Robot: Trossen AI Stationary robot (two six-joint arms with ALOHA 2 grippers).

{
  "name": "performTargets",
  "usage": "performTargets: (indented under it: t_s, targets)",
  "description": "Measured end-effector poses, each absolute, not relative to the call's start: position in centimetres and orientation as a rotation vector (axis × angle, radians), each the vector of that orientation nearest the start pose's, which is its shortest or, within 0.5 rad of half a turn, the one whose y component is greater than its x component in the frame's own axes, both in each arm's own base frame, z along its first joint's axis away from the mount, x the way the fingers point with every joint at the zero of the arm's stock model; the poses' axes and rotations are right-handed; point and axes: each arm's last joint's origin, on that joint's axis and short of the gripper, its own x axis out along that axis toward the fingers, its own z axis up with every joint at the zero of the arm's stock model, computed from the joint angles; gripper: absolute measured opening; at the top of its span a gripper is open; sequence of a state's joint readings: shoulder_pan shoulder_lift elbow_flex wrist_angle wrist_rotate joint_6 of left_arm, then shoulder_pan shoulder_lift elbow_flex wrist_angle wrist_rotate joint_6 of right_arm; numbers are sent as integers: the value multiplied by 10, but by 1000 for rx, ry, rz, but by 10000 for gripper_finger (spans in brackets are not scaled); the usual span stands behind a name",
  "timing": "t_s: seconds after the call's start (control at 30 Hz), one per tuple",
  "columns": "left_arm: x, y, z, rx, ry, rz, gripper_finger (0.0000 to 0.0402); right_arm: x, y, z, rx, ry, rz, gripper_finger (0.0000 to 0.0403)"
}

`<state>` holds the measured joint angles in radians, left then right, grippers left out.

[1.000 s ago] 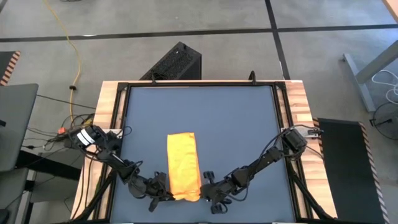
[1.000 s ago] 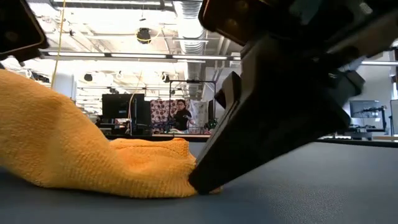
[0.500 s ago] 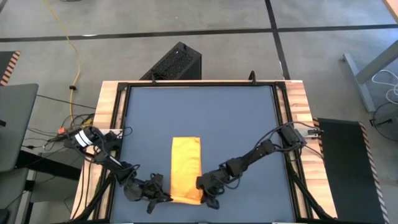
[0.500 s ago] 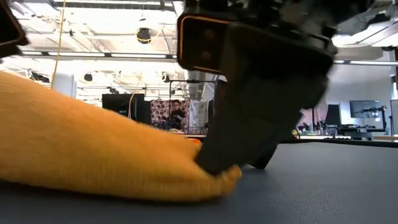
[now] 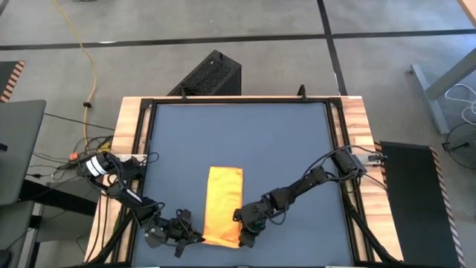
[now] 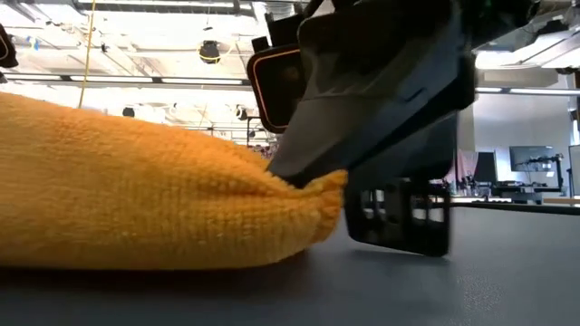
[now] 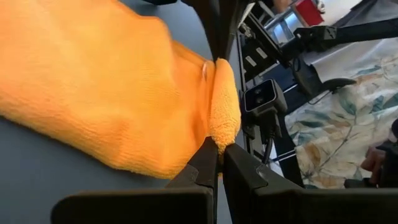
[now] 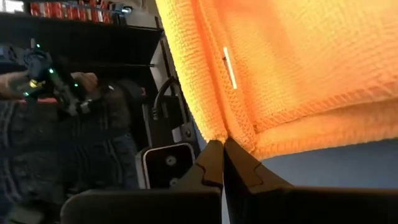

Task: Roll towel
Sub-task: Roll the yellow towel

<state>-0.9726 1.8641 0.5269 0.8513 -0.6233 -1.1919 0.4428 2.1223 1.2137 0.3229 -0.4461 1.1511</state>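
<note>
The towel lies lengthwise away from both tools: left tool and right tool each pinch a near corner.

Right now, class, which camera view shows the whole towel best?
The high view: the towel lies there as a full strip, each claw at a near corner. The low view shows only one bulging end; both wrist views show just pinched corners.

My right gripper fills much of the low view, hiding the towel behind it; the towel's left part runs off that picture's edge.
</note>
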Motion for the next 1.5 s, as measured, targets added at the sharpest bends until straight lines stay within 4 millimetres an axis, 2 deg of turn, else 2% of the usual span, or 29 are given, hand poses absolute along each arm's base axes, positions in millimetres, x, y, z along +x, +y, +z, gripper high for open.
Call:
performTargets:
  t_s: [0.27,0.5,0.67,0.83,1.13,1.27,1.5]
  targets:
    - [178,-234,88,-907,544,-86,0,381,200,115,1116,1023,361,17]
    - [182,-231,86,-959,638,-104,0,376,189,104,1239,984,201,17]
    - [188,-225,85,-1040,687,-40,0,372,195,103,1273,995,154,17]
    - [197,-217,84,-1085,771,-46,0,365,199,96,1314,1009,-7,17]
    - [223,-190,84,-1300,887,30,0,366,196,95,1389,911,-169,17]
    - [230,-181,86,-1310,932,20,0,362,195,91,1382,948,-229,17]
    - [230,-180,86,-1283,926,12,1,359,193,87,1366,979,-284,17]
